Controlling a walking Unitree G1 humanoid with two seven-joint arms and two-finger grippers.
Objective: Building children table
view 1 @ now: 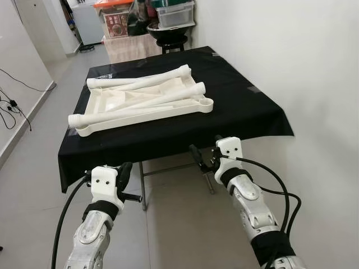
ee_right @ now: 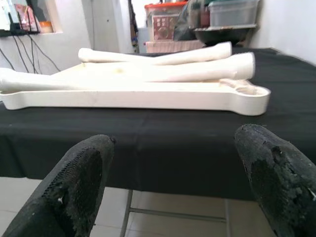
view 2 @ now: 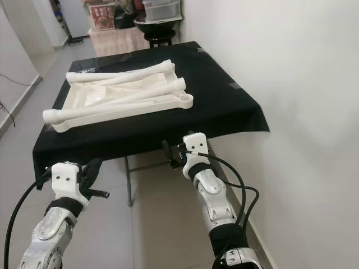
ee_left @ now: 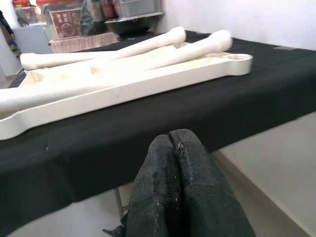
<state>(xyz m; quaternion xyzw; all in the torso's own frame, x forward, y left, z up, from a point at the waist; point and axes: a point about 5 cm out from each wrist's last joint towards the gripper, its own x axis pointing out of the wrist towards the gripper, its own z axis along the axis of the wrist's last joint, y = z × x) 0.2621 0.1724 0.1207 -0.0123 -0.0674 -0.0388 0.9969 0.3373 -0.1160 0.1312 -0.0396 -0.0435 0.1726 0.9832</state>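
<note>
Nearest to us, short of the black-draped surface (view 1: pixel 168 140), our two end effectors hang in the air higher than its front edge: the left end effector (view 1: pixel 124 178) has its fingers pressed together with nothing between them, and the right end effector (view 1: pixel 203 159) has its fingers spread wide, also empty. We judge both are held back because the approach is not finished; neither touches the cloth or any part. On the surface, well beyond both end effectors, lies the white tabletop (view 1: pixel 143 106) of the children's table, turned underside up, we judge so that its corner sockets face upward for the legs. Several loose white legs (view 1: pixel 168 95) lie across it, one (view 1: pixel 118 115) resting along its near edge with the threaded end toward our left. Nothing is yet joined, so the build looks to be at its start. Beyond the far edge of the surface stand a dark round stool (view 1: pixel 168 38), a clear storage box (view 1: pixel 176 14) and cartons (view 1: pixel 115 22) against the wall.
</note>
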